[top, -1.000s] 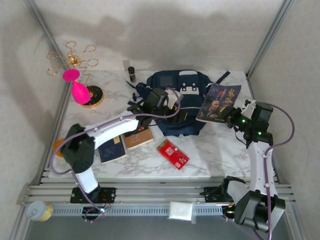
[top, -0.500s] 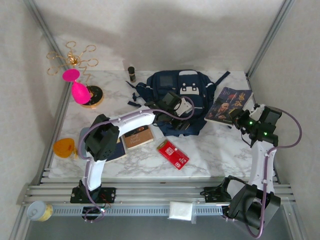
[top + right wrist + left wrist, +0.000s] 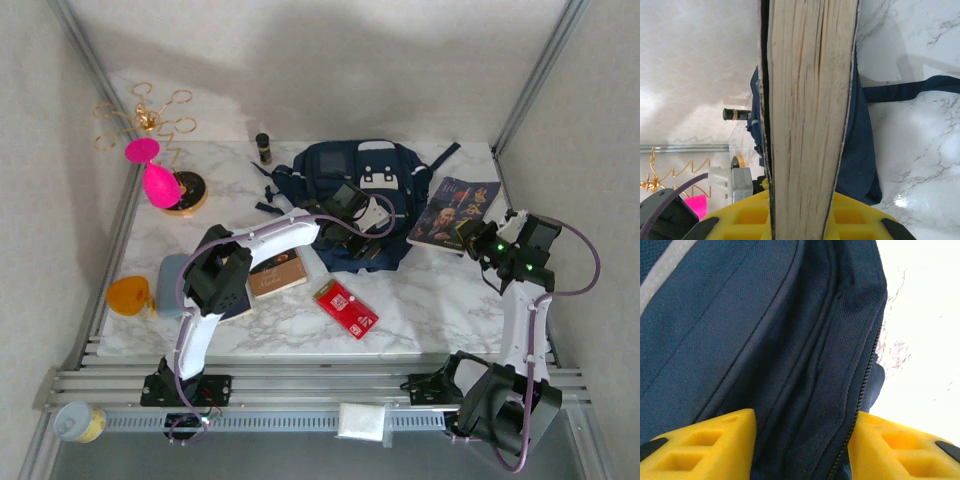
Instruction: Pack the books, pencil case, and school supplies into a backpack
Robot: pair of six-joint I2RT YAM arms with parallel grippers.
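R gripper [image 3: 468, 238] clamped across page edge of portrait book [image 3: 452, 208], held just right of backpack [image 3: 400, 190]. Thick, stiff pbk, no sag: grip deep, feed edge-first. L gripper [image 3: 802, 437] astride soft zip fold [image 3: 862, 385], fingers apart; pinching or not, can't tell.

Your top view looks down from behind the near edge onto the whole surface [image 3: 420, 300]; both wrist views sit close, sharing its central backpack [image 3: 405, 185].

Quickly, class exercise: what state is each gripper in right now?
Left gripper: jaws astride a fold of the backpack; gripped or not cannot be told.
Right gripper: closed on the portrait book.
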